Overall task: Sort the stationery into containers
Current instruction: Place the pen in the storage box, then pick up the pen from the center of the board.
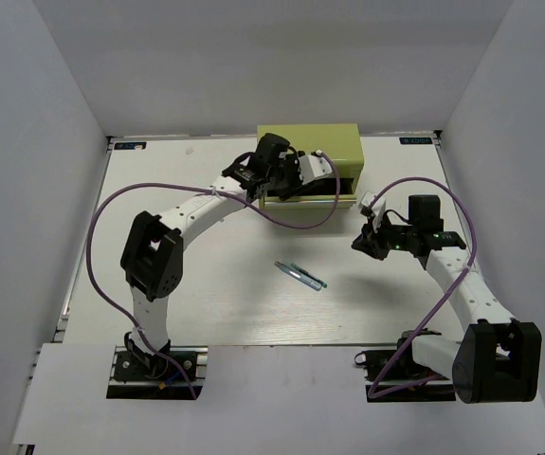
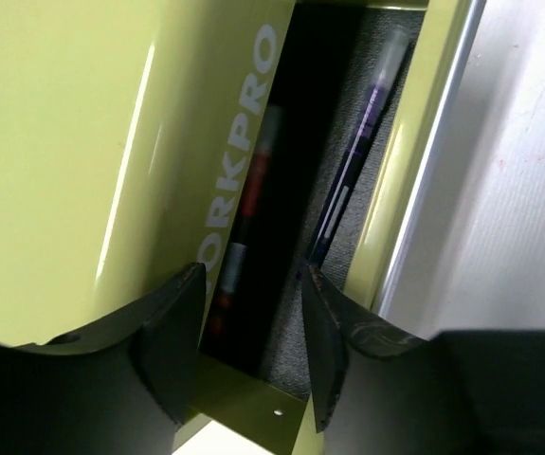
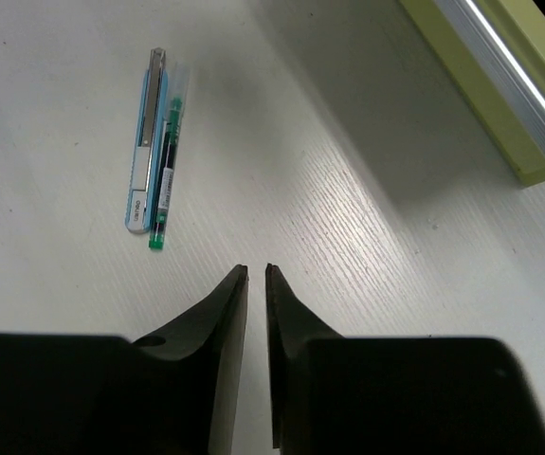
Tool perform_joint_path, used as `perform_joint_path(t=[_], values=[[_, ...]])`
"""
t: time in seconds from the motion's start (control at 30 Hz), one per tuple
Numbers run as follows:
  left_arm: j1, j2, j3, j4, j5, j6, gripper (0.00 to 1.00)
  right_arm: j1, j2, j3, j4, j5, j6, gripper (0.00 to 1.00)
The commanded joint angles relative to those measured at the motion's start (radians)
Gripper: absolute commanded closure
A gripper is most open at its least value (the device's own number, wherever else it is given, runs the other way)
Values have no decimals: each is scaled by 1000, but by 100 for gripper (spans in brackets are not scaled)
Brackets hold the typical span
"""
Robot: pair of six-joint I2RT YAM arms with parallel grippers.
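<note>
Starting on the left: the left arm is stretched up to the yellow-green chest (image 1: 310, 140) at the back of the table (image 1: 187, 284). The left gripper (image 2: 249, 343) hangs right over the pulled-out drawer (image 2: 403, 190) with its fingers spread and nothing pinched between them. Below that gap, on the drawer's grey liner, the red pen (image 2: 251, 194) lies half in shadow next to the WORKPRO lettering. Just beside it is a second pen (image 2: 359, 142), dark along the barrel with a pale end, lying roughly parallel. In the middle of the table, the pale blue utility knife and the teal-green pen (image 3: 165, 161) lie side by side, touching or as good as, well apart from the chest. Over on the right, the right gripper (image 3: 257, 284) hovers above bare tabletop near the silver handle strip (image 3: 509, 76). Its fingers are pulled nearly together with only a thin slit, gripping nothing.
</note>
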Motion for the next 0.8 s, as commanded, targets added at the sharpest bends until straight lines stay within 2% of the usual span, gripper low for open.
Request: perform_joint_path(t=[0.0,0.2,0.33,0.43,0.57,0.6,0.67,0.7,0.77], values=[[10,-72,-4,65,-28,-4,43,-1,-13,15,-24,-50,-37,79],[-12,-138,-14,65,-9,-13,42,4,13,24,-116,-108,-149,67],[-12,-274,-73,99,14,-146,40,8,27,24,-157,-168,-238,62],[-12,-370,-173,144,-24,-283,34,22,53,13,-153,-208,-249,61],[-12,-532,-364,197,-86,-474,27,94,89,15,-97,-176,-171,61],[-12,-598,-406,208,-123,-576,22,125,92,13,-50,-165,-140,61],[-12,-660,-526,217,-161,-695,18,181,107,9,-12,-95,-83,61],[-3,-687,-561,217,-199,-819,13,247,113,6,72,-50,-31,61],[-3,-749,-647,199,-238,-928,10,287,132,6,102,43,70,61]])
